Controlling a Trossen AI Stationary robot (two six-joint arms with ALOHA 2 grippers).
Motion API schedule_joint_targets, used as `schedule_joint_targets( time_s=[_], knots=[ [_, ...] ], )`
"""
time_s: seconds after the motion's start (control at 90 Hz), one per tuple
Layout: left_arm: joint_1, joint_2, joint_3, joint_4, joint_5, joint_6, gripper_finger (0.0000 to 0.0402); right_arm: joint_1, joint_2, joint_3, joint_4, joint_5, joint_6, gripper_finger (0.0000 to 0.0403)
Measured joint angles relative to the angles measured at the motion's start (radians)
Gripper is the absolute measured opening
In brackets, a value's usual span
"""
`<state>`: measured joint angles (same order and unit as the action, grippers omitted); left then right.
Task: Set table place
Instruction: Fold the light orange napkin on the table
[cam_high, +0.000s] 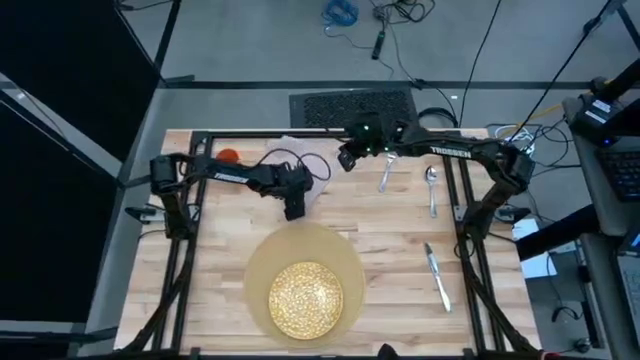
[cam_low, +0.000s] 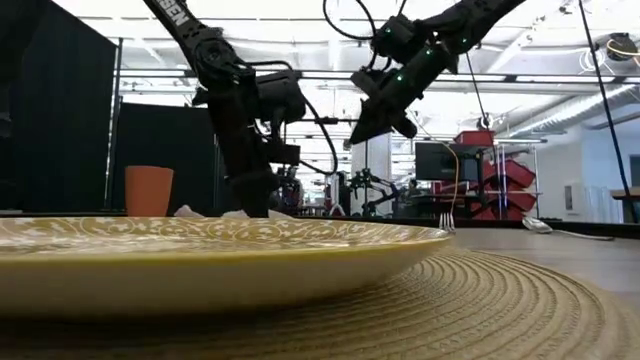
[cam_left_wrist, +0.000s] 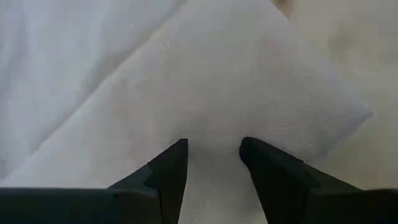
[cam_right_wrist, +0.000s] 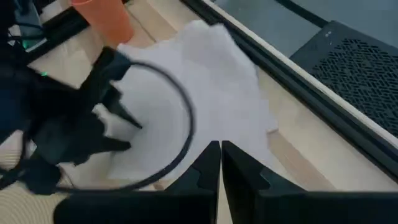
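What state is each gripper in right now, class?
Left gripper: open, fingers down over the napkin, holding nothing.
Right gripper: shut, empty, raised above the table.

Matt woven napkin (cam_left_wrist: 205, 93); glossy speckled plate (cam_low: 200, 255).

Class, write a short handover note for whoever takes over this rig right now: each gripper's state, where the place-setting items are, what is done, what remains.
Left gripper: open, down over the napkin at the table's far side, not yet gripping.
Right gripper: shut, empty, raised above the napkin's far right edge.
Done: plate sits on the mat at the near edge.
Fork and spoon lie far right; knife lies right of the mat; orange cup stands far left.
Left: place napkin, cutlery and cup around the mat.
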<state>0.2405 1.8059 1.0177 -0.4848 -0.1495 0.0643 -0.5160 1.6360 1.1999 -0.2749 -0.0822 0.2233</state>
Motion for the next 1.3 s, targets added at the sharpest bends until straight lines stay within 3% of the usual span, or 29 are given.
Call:
schedule_joint_targets(
  time_s=[0.178,0.433,0.556,0.689,0.911,1.067,1.2,1.3],
  knots=[
    [-0.088,-0.032,-0.001,-0.234,0.115,0.031,0.0154,-0.014,0.001,0.0,-0.034,0.005,-0.007,0.0],
    [-0.206,-0.174,0.022,-0.216,-0.115,0.012,0.0154,-0.021,0.002,-0.001,-0.034,0.005,-0.008,0.0],
    [-0.192,-0.232,0.033,-0.134,-0.128,0.028,0.0154,-0.021,0.003,-0.001,-0.035,0.004,-0.008,0.0],
    [-0.122,-0.226,0.034,-0.1,-0.06,0.045,0.0154,-0.021,0.017,-0.001,-0.043,0.003,-0.009,0.0],
    [0.027,-0.227,0.033,-0.072,-0.084,0.046,0.0154,-0.029,0.02,-0.001,-0.059,0.008,-0.028,0.0],
    [0.213,-0.234,0.034,-0.055,0.077,0.019,0.0154,-0.034,0.014,-0.001,-0.057,0.007,-0.044,0.0],
    [0.356,-0.223,0.034,-0.031,0.107,-0.017,0.0154,-0.035,0.014,-0.001,-0.058,0.007,-0.053,0.0],
    [0.441,-0.222,0.034,-0.03,0.199,-0.057,0.0154,-0.035,0.014,-0.001,-0.059,0.005,-0.067,0.0]
  ],
)
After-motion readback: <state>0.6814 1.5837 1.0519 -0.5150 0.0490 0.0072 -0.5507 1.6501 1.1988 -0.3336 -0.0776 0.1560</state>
